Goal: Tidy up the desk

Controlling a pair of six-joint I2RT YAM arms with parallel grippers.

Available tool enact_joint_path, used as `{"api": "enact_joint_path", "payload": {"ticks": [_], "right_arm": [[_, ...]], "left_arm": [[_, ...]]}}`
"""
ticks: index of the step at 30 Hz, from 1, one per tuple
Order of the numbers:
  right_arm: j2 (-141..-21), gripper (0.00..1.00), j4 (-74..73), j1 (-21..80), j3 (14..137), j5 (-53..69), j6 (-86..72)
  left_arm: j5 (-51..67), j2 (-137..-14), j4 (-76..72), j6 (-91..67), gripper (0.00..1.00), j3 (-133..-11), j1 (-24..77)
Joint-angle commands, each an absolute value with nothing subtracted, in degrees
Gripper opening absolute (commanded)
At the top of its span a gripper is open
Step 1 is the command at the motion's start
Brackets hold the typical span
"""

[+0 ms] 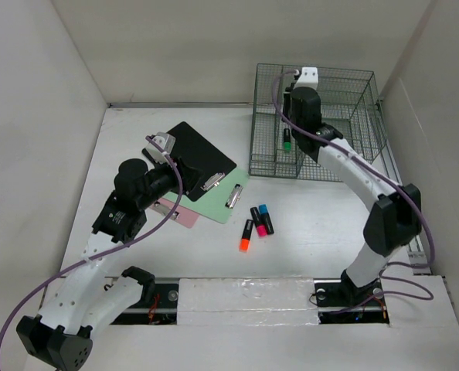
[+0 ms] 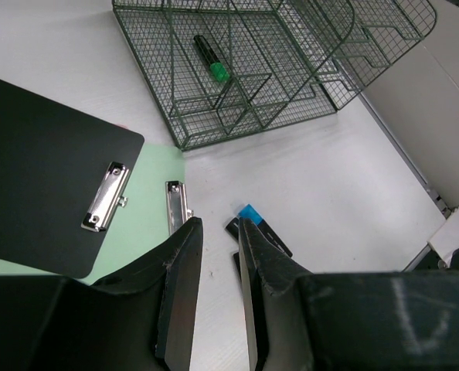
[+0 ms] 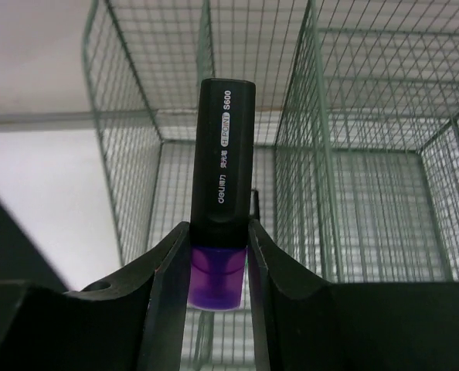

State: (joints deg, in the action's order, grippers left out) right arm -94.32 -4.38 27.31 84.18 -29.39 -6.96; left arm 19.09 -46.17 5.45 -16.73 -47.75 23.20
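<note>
The right fingers were closed on a purple-capped highlighter, clamping its purple end, with the black barrel projecting forward. Mesh walls of the green wire rack surrounded the barrel, and one divider stood just to its right. The left fingers were parted by a narrow gap and held nothing.

The counter was a flat, matte-white rectangular surface spanning the view beneath both arms and carrying every item. The left fingers hovered above its left half, over a black clipboard that overlapped a pale green clipboard, with a pink item beside them. Near the centre lay three highlighters, orange, pink and blue, close together. The rack occupied the far right corner, and a green highlighter lay inside it. The right arm partly hid the rack from above.
</note>
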Motion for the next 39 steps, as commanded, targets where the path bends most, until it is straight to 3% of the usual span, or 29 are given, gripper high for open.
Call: {"api": "enact_joint_path", "payload": {"ticks": [1, 5, 7, 8, 11, 13, 16, 18, 19, 20, 22, 24, 31, 32, 35, 39], "right_arm": [[-99.6, 0.20, -4.0, 24.7, 91.7, -29.0, -2.1], [-105.5, 0.27, -6.7, 21.9, 101.4, -27.3, -1.0], [-107.8, 0.37, -7.8, 21.4, 103.7, -27.0, -0.7], [-108.3, 0.50, -8.3, 21.4, 104.7, -26.8, -0.7], [-107.8, 0.71, -8.9, 21.4, 105.5, -26.6, -0.7], [-105.5, 0.76, -6.8, 21.4, 102.9, -24.8, -0.7], [-102.8, 0.76, -4.6, 21.4, 98.5, -21.0, -1.5], [-97.7, 0.50, -2.7, 22.8, 93.6, -17.3, -2.9], [-97.6, 0.50, -2.7, 23.5, 91.0, -17.3, -2.9], [-94.3, 0.28, -1.9, 24.3, 88.1, -16.1, -3.3], [-88.9, 0.08, 2.0, 26.8, 78.2, -14.7, -5.2], [-85.7, 0.00, 3.8, 28.6, 71.7, -14.0, -6.3], [-77.6, 0.02, 4.6, 36.9, 51.3, -12.4, -13.8], [-77.5, 0.14, 4.1, 38.0, 49.9, -12.7, -14.1], [-78.7, 0.33, -1.9, 42.3, 46.9, -15.9, -15.1], [-80.9, 0.43, -3.3, 45.6, 44.1, -15.4, -16.8]], "left_arm": [[20.2, -45.0, 3.1, -16.1, 0.22, -49.2, 23.4], [19.7, -45.4, 3.3, -16.0, 0.22, -49.3, 23.4], [19.8, -45.0, 3.2, -16.0, 0.22, -49.2, 23.4], [19.7, -45.0, 3.2, -15.9, 0.22, -49.3, 23.4], [19.4, -45.5, 3.3, -15.9, 0.22, -49.3, 23.4], [19.9, -45.7, 3.3, -16.0, 0.22, -49.3, 23.4], [19.7, -46.0, 3.1, -15.9, 0.22, -49.4, 23.4], [20.0, -46.3, 3.3, -15.9, 0.22, -49.4, 23.4], [20.0, -46.3, 3.3, -15.9, 0.22, -49.4, 23.4], [20.1, -46.3, 3.2, -15.9, 0.22, -49.4, 23.4], [19.4, -46.1, 3.2, -16.0, 0.22, -49.3, 23.4], [19.7, -46.2, 3.2, -16.0, 0.22, -49.3, 23.4], [21.8, -47.5, 2.8, -16.3, 0.22, -49.3, 23.4], [21.9, -47.4, 2.6, -16.3, 0.22, -49.2, 23.4], [21.5, -47.6, 2.5, -16.3, 0.22, -49.4, 23.4], [21.9, -48.0, 2.4, -16.2, 0.22, -49.3, 23.4]]}}
